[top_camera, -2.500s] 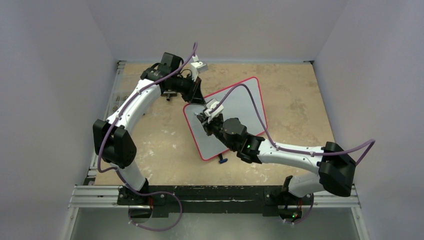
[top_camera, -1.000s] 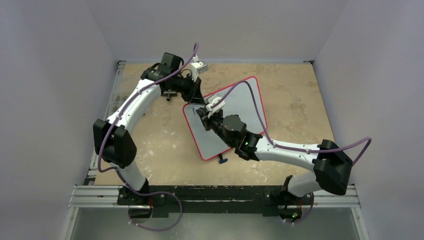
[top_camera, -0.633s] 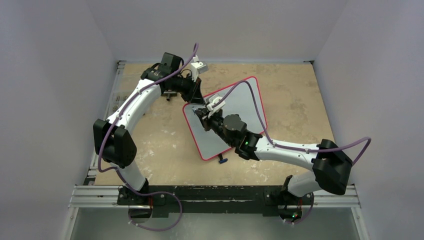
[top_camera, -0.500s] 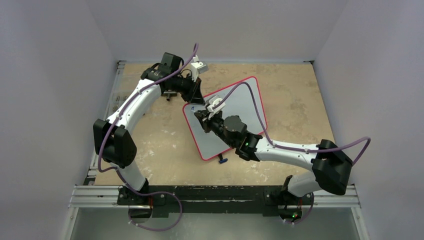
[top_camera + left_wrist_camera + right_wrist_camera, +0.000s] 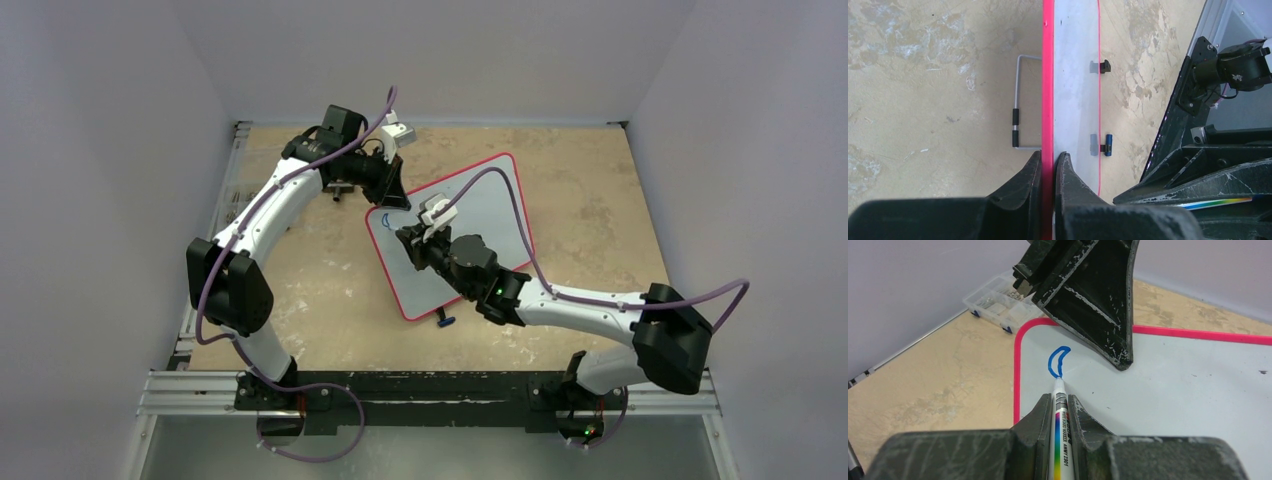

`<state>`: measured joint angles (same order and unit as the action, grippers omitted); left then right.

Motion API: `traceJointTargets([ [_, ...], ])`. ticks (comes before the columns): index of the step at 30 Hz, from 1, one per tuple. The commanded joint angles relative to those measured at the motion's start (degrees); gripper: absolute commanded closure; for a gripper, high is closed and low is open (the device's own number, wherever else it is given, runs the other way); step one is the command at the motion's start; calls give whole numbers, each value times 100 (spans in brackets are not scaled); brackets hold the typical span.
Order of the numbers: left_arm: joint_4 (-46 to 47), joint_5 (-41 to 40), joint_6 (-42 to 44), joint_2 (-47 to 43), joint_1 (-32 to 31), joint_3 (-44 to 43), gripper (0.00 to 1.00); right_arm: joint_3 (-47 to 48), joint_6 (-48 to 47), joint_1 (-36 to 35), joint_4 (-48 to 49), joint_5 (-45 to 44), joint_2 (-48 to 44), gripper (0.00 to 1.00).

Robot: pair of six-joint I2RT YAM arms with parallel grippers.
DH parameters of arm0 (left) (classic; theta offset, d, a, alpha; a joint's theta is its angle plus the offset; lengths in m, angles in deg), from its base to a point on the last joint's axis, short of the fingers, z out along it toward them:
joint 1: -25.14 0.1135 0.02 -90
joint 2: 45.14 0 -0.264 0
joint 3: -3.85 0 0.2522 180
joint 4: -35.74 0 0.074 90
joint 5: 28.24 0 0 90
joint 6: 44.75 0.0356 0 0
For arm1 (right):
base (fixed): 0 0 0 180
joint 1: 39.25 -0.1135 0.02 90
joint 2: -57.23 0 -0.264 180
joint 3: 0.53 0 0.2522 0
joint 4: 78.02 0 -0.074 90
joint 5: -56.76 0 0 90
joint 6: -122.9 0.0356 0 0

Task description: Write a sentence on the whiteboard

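The whiteboard (image 5: 485,205), glossy white with a red-pink frame, lies slanted on the tan table. My left gripper (image 5: 392,197) is shut on its far-left frame edge (image 5: 1048,75), one finger on each side of the rim. My right gripper (image 5: 1060,397) is shut on a white marker (image 5: 1062,440) with a rainbow stripe. The marker's tip touches the board near its left corner. Of the sentence, only one blue crescent-shaped loop (image 5: 1058,361) shows, right at the tip; it appears as a small blue mark (image 5: 385,221) in the top view.
A clear plastic parts box (image 5: 998,302) sits beyond the board's corner by the left wall. A wire stand (image 5: 1018,100) juts from the board's edge. A black foot (image 5: 1104,66) and a blue clip (image 5: 1108,145) stick out on its other side. Grey walls close in the table.
My right gripper moved only a little near the board's left corner. A blue curved stroke now shows there. The left arm has held still.
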<state>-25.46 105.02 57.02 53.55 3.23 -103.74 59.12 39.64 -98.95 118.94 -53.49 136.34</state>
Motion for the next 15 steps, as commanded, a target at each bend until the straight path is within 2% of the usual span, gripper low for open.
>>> traceJointTargets([
  [1, -433, -548, 669, 14, -329, 143, 100, -114, -50, 117, -1096, -838, 114, 100],
  [8, -432, -556, 669, -7, -340, 145, 100, -77, 2, 121, -1444, -817, 143, 100],
  [15, -432, -550, 669, 0, -340, 139, 100, 66, -316, 117, -1852, -394, 226, 100],
])
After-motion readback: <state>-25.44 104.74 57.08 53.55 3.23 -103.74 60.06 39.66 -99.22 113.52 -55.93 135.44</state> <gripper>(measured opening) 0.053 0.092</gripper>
